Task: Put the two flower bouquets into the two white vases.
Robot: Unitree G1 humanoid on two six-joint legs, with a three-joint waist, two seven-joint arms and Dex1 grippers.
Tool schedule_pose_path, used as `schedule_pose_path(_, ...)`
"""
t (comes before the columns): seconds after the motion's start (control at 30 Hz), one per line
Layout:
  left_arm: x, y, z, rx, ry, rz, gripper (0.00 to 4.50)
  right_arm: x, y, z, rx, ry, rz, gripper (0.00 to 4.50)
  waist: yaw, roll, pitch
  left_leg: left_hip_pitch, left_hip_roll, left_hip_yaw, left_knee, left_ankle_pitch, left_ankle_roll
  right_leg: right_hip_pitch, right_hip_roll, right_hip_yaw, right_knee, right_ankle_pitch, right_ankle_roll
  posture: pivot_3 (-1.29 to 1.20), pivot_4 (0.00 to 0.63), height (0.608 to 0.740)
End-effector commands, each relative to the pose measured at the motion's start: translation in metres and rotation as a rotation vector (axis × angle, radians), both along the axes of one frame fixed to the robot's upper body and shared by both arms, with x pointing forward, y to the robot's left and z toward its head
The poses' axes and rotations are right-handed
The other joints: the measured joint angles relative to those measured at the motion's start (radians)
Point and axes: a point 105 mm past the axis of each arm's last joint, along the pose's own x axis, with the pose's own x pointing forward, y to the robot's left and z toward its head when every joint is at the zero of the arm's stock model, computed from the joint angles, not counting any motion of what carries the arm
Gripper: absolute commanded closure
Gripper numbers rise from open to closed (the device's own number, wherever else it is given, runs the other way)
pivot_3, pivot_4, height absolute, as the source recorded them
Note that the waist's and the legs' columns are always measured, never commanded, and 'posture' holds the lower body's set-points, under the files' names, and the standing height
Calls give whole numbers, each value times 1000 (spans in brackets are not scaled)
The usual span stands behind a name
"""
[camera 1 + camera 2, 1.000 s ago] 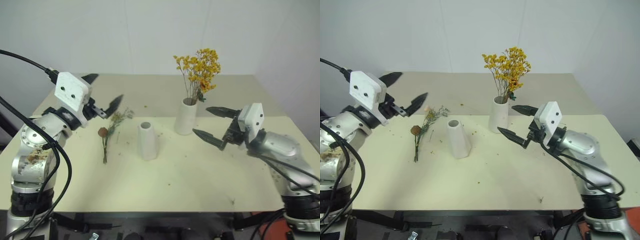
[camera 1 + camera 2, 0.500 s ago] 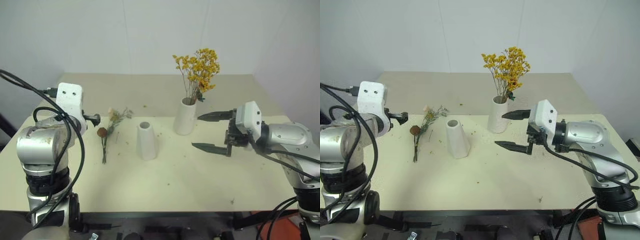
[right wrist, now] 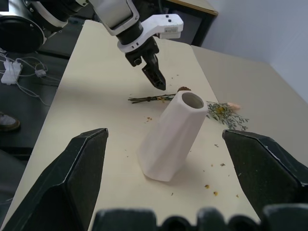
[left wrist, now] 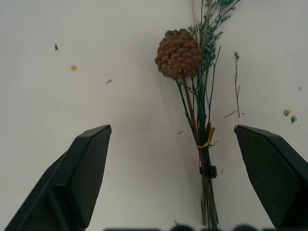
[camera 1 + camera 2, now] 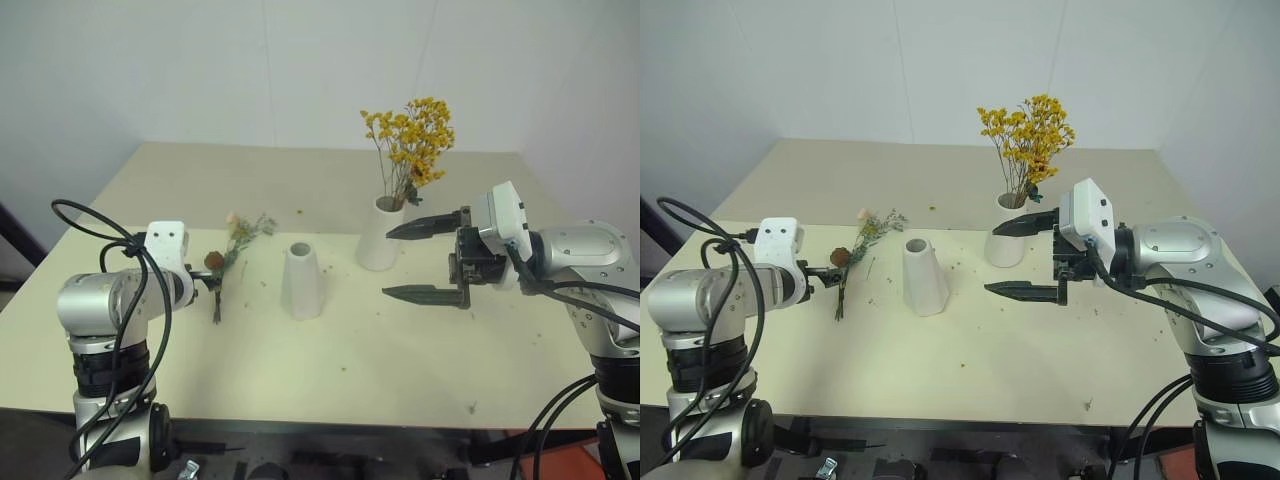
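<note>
left wrist view shows my left gripper [image 4: 173, 178] spread wide over the sprig bunch [image 4: 199, 125] lying flat on the table [image 5: 330, 370]. next i judge: lower, pinch the tied stems, carry them to the cone vase [image 5: 302, 280].

The short white cone-shaped vase [image 5: 302, 281] is looking smooth and matt; the cream tabletop [image 5: 330, 360] is showing a dull, crumb-speckled finish.
</note>
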Motion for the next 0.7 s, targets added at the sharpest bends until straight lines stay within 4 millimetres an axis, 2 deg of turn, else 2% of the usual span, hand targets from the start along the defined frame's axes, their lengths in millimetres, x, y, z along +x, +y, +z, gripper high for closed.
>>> schedule_pose_path(0.03,7,-11,7,3,-1,-42,0,-3,-2,8,17,-44,-29,34,1,0,0,0,0,0,0,0,0,0,0,0,0,0,0,0,150,740)
schedule_pose_path(0.3,23,-16,2,-45,50,-48,0,-3,-7,2,34,-37,-98,34,1,0,0,0,0,0,0,0,0,0,0,0,0,0,0,0,150,740)
schedule_pose_path(0.37,29,-17,-1,-117,72,-40,0,-3,-7,1,33,-38,-108,34,1,0,0,0,0,0,0,0,0,0,0,0,0,0,0,0,150,740)
schedule_pose_path(0.5,37,-15,-14,-77,96,-32,920,-1,-9,1,38,-43,-129,0,-3,0,0,0,-1,0,0,0,0,0,0,0,0,0,0,0,150,740)
schedule_pose_path(0.7,51,-20,-20,-93,91,-30,2923,0,-9,-3,37,-39,-146,0,4,0,0,0,-1,0,0,0,0,1,0,0,1,0,0,0,150,740)
